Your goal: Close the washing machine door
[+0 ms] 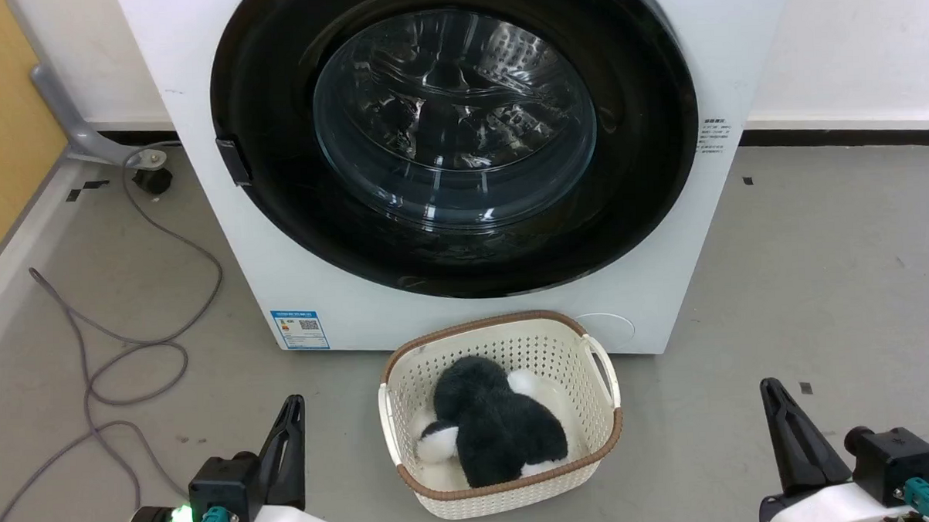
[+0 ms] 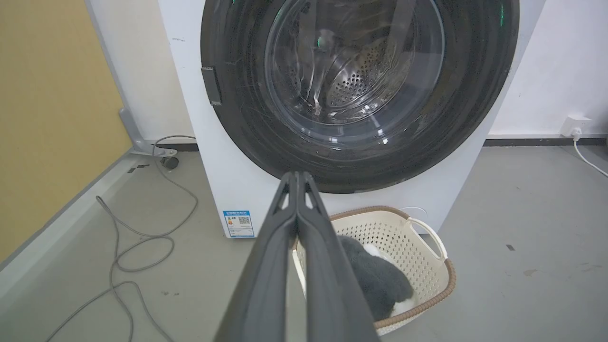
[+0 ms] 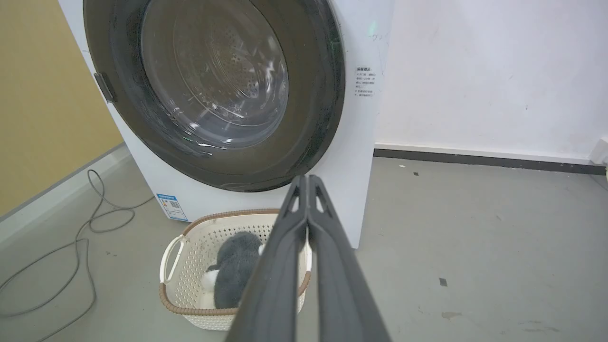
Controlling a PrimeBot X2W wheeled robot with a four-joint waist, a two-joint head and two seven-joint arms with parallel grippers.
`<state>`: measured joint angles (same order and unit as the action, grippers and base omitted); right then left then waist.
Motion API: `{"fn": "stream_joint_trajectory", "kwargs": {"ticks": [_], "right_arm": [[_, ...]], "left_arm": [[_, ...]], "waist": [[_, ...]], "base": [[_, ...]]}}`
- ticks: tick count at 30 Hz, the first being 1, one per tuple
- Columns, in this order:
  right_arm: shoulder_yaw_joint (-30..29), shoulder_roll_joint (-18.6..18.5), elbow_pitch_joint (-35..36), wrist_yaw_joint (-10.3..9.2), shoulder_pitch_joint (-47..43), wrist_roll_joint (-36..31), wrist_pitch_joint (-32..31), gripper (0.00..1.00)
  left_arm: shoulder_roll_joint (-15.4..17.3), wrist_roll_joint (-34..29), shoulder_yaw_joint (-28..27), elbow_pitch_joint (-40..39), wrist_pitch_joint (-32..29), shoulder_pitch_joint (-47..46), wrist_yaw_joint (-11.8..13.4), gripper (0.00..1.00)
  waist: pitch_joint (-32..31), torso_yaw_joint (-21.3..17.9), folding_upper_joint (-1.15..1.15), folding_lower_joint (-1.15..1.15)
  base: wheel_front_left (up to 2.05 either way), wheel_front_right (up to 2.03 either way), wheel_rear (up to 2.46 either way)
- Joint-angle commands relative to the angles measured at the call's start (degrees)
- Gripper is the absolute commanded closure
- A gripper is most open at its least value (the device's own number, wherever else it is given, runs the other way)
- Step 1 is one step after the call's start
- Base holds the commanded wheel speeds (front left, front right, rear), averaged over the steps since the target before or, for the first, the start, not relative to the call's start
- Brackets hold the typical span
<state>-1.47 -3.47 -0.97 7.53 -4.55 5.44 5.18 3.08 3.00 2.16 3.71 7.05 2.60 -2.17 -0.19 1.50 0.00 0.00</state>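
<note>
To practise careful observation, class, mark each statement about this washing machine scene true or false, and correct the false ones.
1. The washing machine door is shut flat against the washing machine. True.
2. The basket is empty. False: a dark and white plush toy lies in it.
3. The left gripper has its fingers together. True.
4. The right gripper holds the door. False: it is apart from it, fingers together on nothing.
</note>
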Motion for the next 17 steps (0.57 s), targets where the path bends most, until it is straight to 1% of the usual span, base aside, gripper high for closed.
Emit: {"fn": "stream_joint_trajectory", "kwargs": {"ticks": [1, 17], "right_arm": [[0.14, 0.31, 0.44, -0.02, 1.27, -0.38, -0.2, 1.0], [0.56, 0.4, 0.6, -0.03, 2.3, -1.97, -1.77, 1.0]], "left_arm": [[0.02, -0.58, -0.25, -0.43, -0.34, -0.8, 0.25, 1.0], [-0.05, -1.34, -0.85, -1.46, -2.44, -1.36, 0.85, 1.0]], "waist": [[0.0, -0.03, 0.0, 0.0], [0.06, -0.49, 0.0, 0.0]], "base": [[0.0, 0.0, 0.0], [0.0, 0.0, 0.0]]}}
